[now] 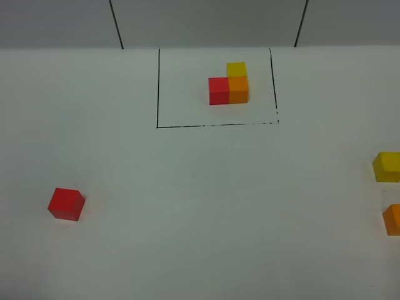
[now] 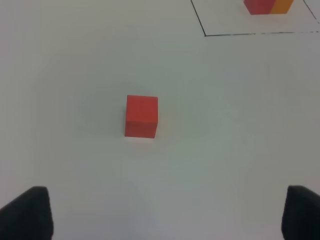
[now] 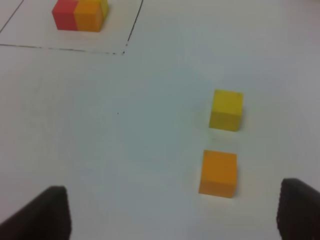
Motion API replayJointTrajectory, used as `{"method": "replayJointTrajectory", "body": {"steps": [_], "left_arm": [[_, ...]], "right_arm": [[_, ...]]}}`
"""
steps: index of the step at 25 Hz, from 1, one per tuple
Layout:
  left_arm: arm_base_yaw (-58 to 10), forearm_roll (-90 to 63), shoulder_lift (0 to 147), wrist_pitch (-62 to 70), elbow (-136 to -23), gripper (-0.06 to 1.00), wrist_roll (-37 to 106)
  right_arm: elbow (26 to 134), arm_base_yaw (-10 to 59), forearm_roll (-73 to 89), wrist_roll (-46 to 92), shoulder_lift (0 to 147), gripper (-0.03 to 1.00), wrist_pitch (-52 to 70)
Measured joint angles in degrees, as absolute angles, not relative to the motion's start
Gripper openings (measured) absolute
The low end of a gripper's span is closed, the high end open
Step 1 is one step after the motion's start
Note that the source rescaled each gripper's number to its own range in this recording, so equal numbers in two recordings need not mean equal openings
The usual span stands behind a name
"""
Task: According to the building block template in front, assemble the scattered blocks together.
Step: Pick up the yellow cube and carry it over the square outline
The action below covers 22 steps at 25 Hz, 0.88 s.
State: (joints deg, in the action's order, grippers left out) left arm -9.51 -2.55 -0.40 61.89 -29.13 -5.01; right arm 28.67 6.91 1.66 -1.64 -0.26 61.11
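1. Scattered blocks: red cube [image 1: 66,204] sits alone on the left of the white surface [image 1: 200,212]. Yellow cube [image 1: 387,167] and orange cube [image 1: 393,219] sit near each other, not touching, at the right edge of the high view, yellow farther back.
2. Building block template [image 1: 229,85]: inside the black drawn frame [image 1: 158,87] at the back. Red and orange touch side by side, yellow behind orange, L shape.
3. Left jaws: wide open, gripping nothing. Red cube lies ahead, clear of both tips.
4. Right jaws: spread apart, empty. Orange cube lies ahead, yellow just beyond it, no contact.
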Motion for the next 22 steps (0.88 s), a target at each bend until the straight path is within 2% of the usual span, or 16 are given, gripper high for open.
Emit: {"method": "replayJointTrajectory", "body": {"steps": [22], "left_arm": [[-9.5,-2.5,-0.4,61.9,-29.1,0.95,-5.1]], "right_arm": [[28.7,6.9,1.7,-1.6,-0.3,0.7,61.1]]}}
